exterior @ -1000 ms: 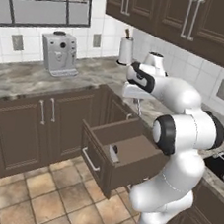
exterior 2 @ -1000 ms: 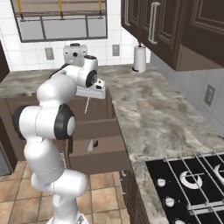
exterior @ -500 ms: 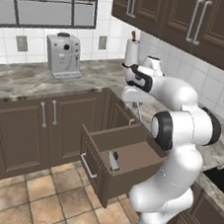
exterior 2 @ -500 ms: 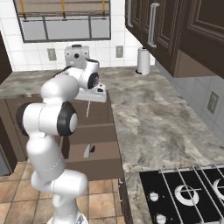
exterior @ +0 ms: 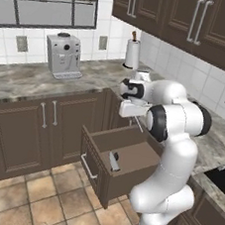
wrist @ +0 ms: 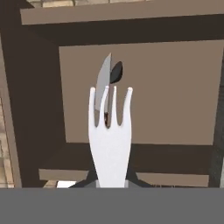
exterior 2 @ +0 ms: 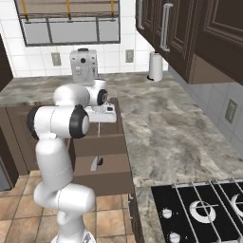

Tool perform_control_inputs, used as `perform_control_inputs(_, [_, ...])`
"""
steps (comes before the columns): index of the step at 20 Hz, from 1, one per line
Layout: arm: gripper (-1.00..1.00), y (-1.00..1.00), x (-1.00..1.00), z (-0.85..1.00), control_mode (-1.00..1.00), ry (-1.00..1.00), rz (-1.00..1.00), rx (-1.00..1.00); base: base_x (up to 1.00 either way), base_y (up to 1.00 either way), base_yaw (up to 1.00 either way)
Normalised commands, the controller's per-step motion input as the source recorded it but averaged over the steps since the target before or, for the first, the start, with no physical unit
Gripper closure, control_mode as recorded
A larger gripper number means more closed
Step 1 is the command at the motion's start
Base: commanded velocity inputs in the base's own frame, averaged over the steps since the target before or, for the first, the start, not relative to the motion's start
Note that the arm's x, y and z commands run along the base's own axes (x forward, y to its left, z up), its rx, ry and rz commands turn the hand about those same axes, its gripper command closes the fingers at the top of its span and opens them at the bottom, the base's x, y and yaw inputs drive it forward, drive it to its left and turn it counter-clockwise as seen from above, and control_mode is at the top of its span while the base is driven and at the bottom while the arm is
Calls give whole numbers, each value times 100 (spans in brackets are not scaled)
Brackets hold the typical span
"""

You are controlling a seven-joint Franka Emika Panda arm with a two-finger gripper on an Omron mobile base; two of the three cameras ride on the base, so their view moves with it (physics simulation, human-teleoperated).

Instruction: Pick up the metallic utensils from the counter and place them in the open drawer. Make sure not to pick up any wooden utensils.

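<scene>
Now two-finger gripper (wrist: 109, 181) clamped tight on slim silver fork (wrist: 109, 135) above dark brown open drawer (wrist: 140, 92); early release risks fork striking brown-handled knife (wrist: 105, 76).

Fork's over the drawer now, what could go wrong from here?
1. The slim silver fork, clamped by its handle in the shut gripper, hangs well above the dark brown open drawer; released from here it may bounce.
2. It points at the silver-bladed knife already lying inside, so it could land on it and skid.
</scene>
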Motion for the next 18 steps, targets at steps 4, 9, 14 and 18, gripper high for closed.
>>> perform_control_inputs(4, [100, 0, -7, -65, -100, -3, 1, -18, 0, 0, 0])
perform_control_inputs(9, [100, 0, -3, -56, -100, 0, 0, -9, 0, 0, 0])
perform_control_inputs(14, [100, 0, -5, -45, -100, 0, 0, -4, 0, 0, 0])
perform_control_inputs(18, [100, 0, -12, -41, -100, 0, 0, 0, 0, 0, 0])
